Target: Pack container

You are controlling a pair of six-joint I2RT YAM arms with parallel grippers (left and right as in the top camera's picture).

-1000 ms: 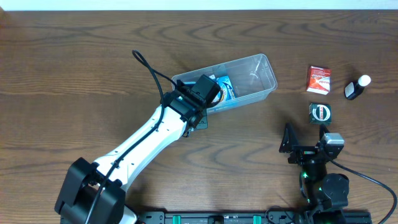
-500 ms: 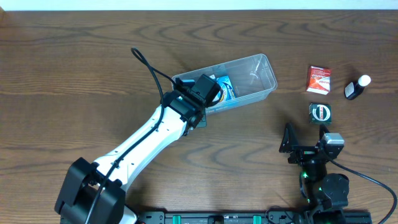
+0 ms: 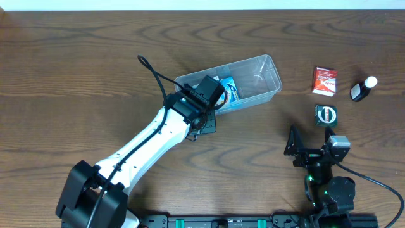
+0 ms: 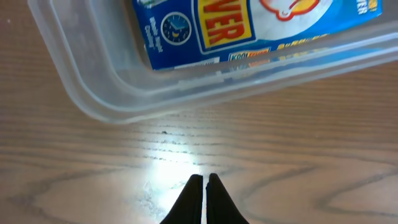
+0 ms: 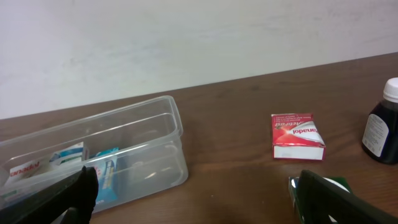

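The clear plastic container lies on the wooden table, with a blue box in its left end. It also shows in the left wrist view and the right wrist view. My left gripper is shut and empty just outside the container's near wall; its fingertips touch each other over bare table. My right gripper is open and empty at the front right, its fingers wide apart.
A red and white box, a dark bottle with a white cap and a small dark green box sit right of the container. The red box and bottle show in the right wrist view.
My left gripper has drawn back a little from the container toward the table's near side. The right arm has not moved.
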